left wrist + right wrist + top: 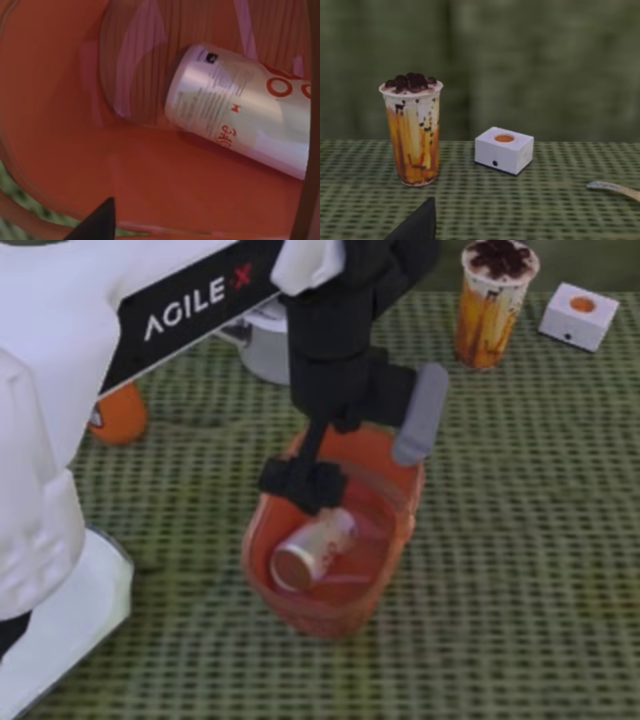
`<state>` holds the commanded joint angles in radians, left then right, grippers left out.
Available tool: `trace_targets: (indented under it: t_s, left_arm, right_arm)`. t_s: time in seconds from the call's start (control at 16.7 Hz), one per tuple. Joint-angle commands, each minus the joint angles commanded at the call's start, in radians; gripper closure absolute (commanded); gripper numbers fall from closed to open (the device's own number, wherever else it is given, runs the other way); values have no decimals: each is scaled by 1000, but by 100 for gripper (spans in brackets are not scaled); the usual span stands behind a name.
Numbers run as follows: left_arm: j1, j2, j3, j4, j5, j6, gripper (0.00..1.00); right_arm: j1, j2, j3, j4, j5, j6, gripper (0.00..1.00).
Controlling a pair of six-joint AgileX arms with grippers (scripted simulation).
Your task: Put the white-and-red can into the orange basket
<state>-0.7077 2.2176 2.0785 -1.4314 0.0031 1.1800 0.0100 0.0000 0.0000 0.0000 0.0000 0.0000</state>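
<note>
Lifting out carelessly is my main worry now: the can (313, 548) lies on its side on the floor of the basket (262, 570), its dull metal top toward the near rim, and my left pincer (301, 483) hangs just above its other end. If I rise at a slant, a finger could catch the thin arched handle (380, 478) that crosses right beside my wrist, and that would tip or drag the basket across the table (520, 570). A finger brushing the can might also set it rolling against the wall, though I judge it would remain inside.

My left arm reaches down from the upper left over the middle of the table, wrist pointing almost straight down into the basket's far half. The pincer looks spread and pinches nothing; in the left wrist view the can (240, 117) lies free, apart from the one dark fingertip (97, 222) showing.

My right arm is out of the top view; its state I cannot tell.
</note>
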Motion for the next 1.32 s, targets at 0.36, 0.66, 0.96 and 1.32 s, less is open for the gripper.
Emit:
trace_targets:
  t_s: [0.36,0.66,0.96,1.32]
  left_arm:
    - [-1,-5,-58,53,0,-1,0]
    - [-1,-5,-58,53,0,-1,30]
    - [-1,-5,-58,53,0,-1,68]
    - [-1,-5,-58,53,0,-1,100]
  right_arm:
    - [0,0,0,0,0,0,0]
    - [0,0,0,0,0,0,0]
    - [0,0,0,0,0,0,0]
    - [0,0,0,0,0,0,0]
